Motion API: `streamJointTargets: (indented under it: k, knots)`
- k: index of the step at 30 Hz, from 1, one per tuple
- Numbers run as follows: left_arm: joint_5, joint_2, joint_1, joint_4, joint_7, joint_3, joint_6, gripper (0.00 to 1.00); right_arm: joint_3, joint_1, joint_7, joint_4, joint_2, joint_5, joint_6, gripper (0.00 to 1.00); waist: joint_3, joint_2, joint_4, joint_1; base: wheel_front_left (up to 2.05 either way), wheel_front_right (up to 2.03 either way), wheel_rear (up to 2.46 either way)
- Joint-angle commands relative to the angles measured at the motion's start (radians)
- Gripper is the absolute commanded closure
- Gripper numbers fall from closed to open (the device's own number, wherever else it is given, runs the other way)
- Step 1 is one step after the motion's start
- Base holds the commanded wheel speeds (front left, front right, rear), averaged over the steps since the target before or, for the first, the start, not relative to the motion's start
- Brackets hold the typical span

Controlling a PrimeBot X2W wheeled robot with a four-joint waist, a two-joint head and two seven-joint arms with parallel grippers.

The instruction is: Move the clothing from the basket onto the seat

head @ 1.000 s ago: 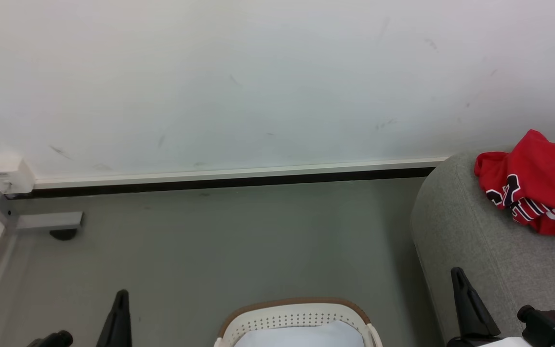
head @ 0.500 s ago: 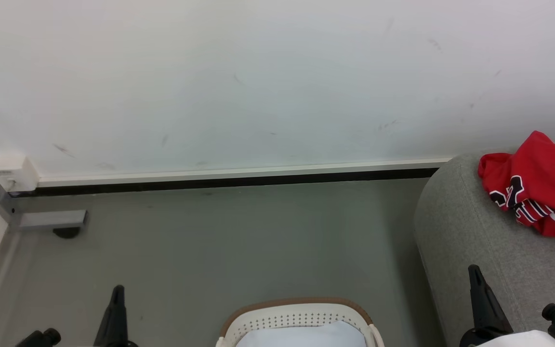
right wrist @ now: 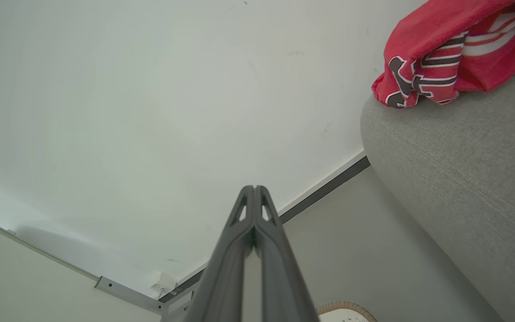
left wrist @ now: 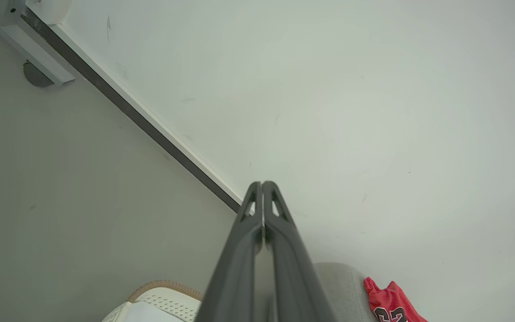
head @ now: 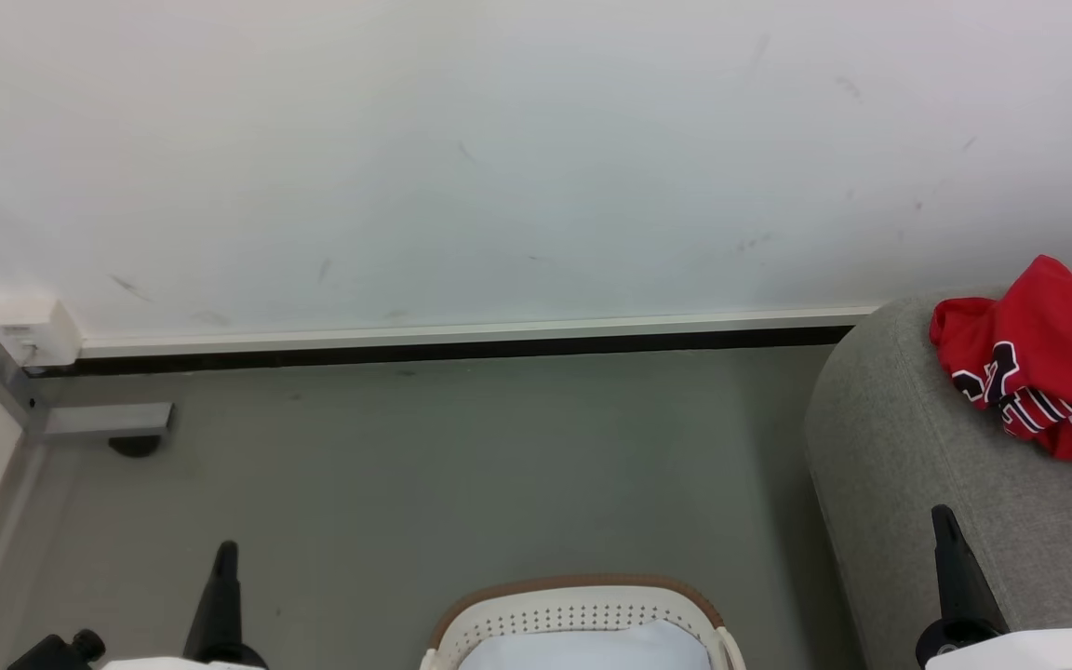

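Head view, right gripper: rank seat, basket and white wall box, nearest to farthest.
1. seat: right side, just behind the right gripper.
2. basket: bottom centre, between the two grippers.
3. white wall box: far left.

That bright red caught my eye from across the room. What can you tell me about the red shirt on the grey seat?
The red jersey shirt lies crumpled in a loose heap on top of the grey fabric seat, near its rounded end by the white wall. It looks like soft sports cloth, red with black-and-white numbers, striped trim and a white patch at its lower edge. The head view's right edge cuts it off. Only the seat is seen touching it.
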Motion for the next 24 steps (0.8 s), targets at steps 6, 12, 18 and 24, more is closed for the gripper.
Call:
streamJointTargets:
  k: [6, 12, 18, 24]
  knots:
    - [-0.092, 0.006, -0.029, -0.014, 0.024, 0.007, 0.005, 1.0, -0.013, -0.026, 0.016, -0.013, -0.014, 0.096, -0.001, 1.0, 0.0, 0.0, 0.004, 0.0, 0.0, 0.0, 0.0]
    - [-0.158, 0.005, -0.037, -0.013, 0.043, 0.011, 0.006, 1.0, -0.022, -0.028, 0.028, -0.013, -0.02, 0.166, -0.001, 1.0, 0.0, 0.0, 0.008, 0.0, 0.0, 0.0, 0.0]
    - [-0.221, 0.005, -0.044, -0.012, 0.06, 0.014, 0.007, 1.0, -0.029, -0.031, 0.041, -0.013, -0.025, 0.232, -0.001, 1.0, 0.0, 0.0, 0.011, -0.0001, 0.0, 0.0, 0.0]
    - [-0.27, 0.005, -0.048, -0.012, 0.073, 0.016, 0.007, 1.0, -0.034, -0.034, 0.051, -0.013, -0.028, 0.285, -0.001, 1.0, 0.0, 0.0, 0.014, -0.0001, 0.0, 0.0, 0.0]
